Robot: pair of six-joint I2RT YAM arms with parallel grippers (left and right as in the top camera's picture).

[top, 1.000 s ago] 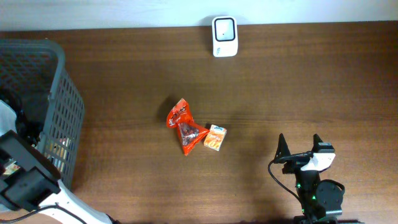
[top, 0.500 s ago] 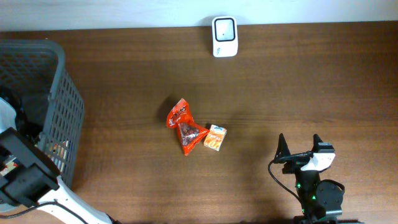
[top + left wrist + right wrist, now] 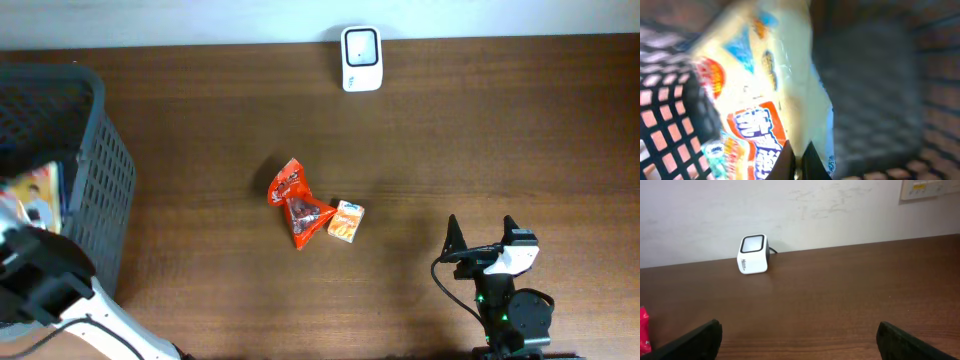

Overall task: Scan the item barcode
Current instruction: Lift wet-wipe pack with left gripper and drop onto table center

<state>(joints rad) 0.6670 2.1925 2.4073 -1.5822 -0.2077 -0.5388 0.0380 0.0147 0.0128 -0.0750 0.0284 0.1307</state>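
Inside the basket (image 3: 105, 200), left jaws clamp a yellow packet (image 3: 765, 75); right jaws gape, scanner (image 3: 753, 254) ahead.

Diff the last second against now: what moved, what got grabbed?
The left gripper shut on a yellow snack packet inside the grey basket and lifted it. The packet now shows in the overhead view over the basket, where it was not seen before. Unchanged: right gripper open and parked; red wrapper, orange box and white scanner in place.

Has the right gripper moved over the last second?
No. The right gripper sits at the same spot below-right of the white scanner, jaws open.
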